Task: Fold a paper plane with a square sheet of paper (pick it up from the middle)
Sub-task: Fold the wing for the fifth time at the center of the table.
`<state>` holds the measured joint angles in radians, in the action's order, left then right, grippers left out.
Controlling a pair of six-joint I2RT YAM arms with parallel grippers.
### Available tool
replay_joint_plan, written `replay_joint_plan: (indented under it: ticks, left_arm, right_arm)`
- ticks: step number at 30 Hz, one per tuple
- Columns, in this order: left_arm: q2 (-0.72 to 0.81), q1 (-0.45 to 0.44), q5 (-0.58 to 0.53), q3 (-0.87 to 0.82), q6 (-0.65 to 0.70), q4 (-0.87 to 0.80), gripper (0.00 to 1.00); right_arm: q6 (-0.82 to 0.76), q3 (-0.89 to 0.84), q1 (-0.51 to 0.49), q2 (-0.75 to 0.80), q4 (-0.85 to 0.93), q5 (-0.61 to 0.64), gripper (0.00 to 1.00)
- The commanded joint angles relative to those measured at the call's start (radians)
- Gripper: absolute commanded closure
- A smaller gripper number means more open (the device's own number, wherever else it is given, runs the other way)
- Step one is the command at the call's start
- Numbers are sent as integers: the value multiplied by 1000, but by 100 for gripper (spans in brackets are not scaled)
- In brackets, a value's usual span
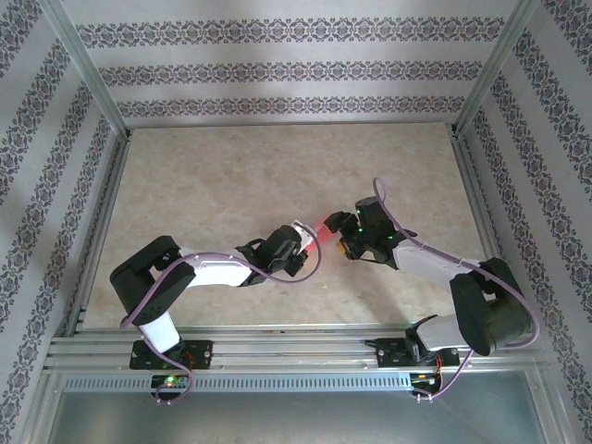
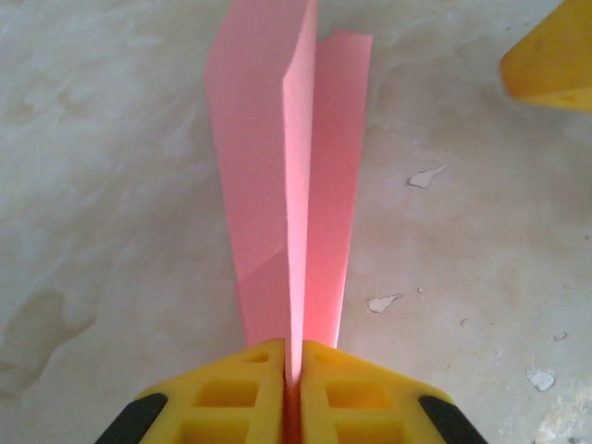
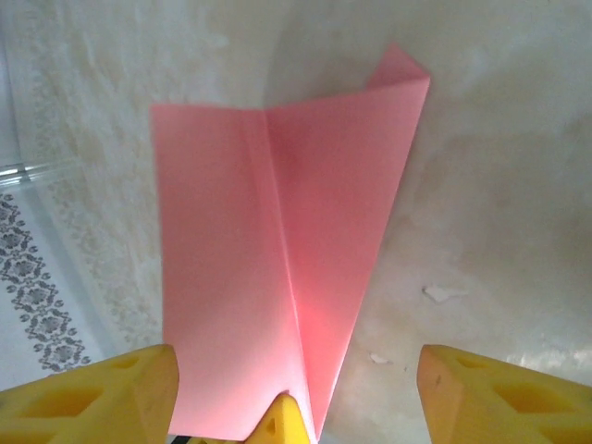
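The left gripper [image 2: 293, 359] is clamped on the narrow end of the paper plane [image 2: 268, 157], which lies between the spread fingers of the open right gripper [image 3: 296, 387].

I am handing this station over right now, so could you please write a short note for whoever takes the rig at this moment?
Left gripper: fingers shut on one end of the paper plane.
Right gripper: open, fingers wide on either side of the plane, not clamping it.
Plane: pink, creased down the centre with layered wings, held between the two arms over the middle of the table.
Done: the folds appear made.
Left: probably check the creases and set the plane down.
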<state>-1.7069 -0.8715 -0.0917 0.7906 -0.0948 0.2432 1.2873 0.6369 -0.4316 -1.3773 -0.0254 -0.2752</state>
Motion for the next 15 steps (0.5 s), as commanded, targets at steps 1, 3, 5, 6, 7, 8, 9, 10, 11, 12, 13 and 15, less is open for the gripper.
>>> replay_joint_plan:
  ticks: [1,3,5,6,7,8,9,10,11,12,13,15]
  left_arm:
    - [-8,-18,-18,43,-210,-83,89]
    - [-5,-18,12,51,-274,-89,90]
    - [-4,-18,37,63,-325,-105,90]
    - [-6,-18,52,75,-347,-119,91]
    - [-9,-18,70,88,-368,-135,91]
    - [-11,-18,91,99,-381,-145,92]
    - [-17,-18,108,110,-395,-159,92]
    - [-24,-17,123,123,-410,-173,93]
    - [-29,-16,140,135,-417,-184,93]
    - [-39,-16,156,149,-425,-201,94]
    - [-48,-15,170,163,-430,-215,94]
    - [-66,-13,204,182,-441,-235,96]
  right_arm:
    - [-199,10,13,50,9,34,29]
    - [-278,-13,17,67,-22,43,29]
    - [-348,-32,21,85,-43,51,29]
    - [-376,-37,25,87,-44,51,28]
    - [-405,-40,34,86,-50,30,28]
    - [-434,-40,42,81,-59,5,28]
    - [-457,-35,49,74,-49,-6,28]
    - [-481,-37,56,68,-57,-29,29]
    - [-501,-38,61,64,-65,-42,30]
    - [-516,-41,64,62,-63,-41,32]
    - [-528,-48,71,60,-72,-43,32]
    - [-541,-59,85,54,-86,-58,33]
